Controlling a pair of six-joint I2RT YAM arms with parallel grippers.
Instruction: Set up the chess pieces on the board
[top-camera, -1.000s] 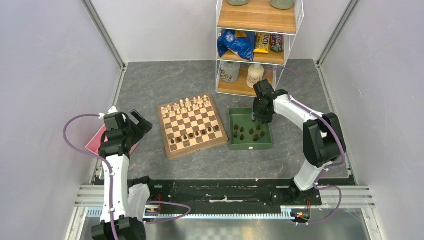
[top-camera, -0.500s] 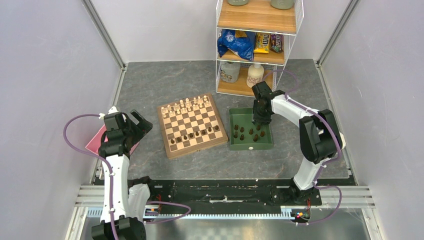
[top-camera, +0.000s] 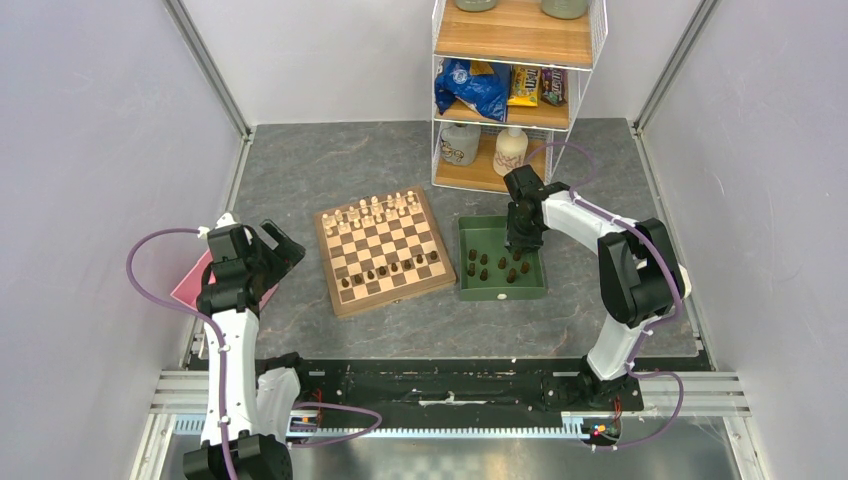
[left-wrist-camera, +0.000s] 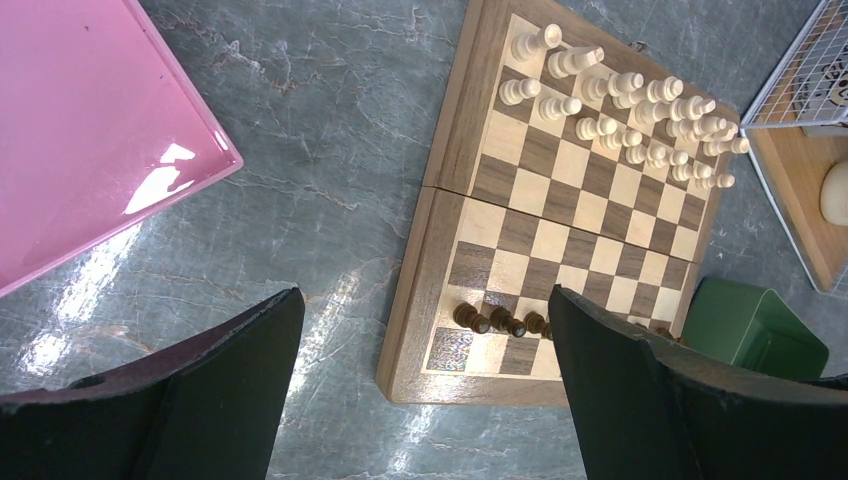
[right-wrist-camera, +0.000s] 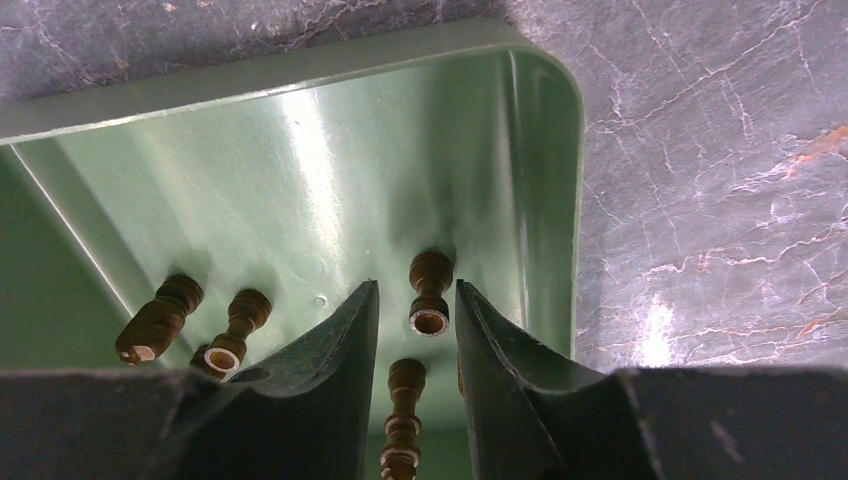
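Right wrist, right gripper (right-wrist-camera: 417, 290) narrower than before, flanking 1 chess piece (right-wrist-camera: 431, 272)

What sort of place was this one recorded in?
Probably a lab robot cell: pale panel walls box in a grey tabletop, a metal rail spans its near edge, and a wire shelf holds snacks.

One board (top-camera: 385, 247); one green tray (top-camera: 480, 290); one pink tray (left-wrist-camera: 80, 130); about eight dark chess pieces (top-camera: 393, 267) on the board, about eight more in the green tray; roughly sixteen cream chessmen (left-wrist-camera: 627, 83).
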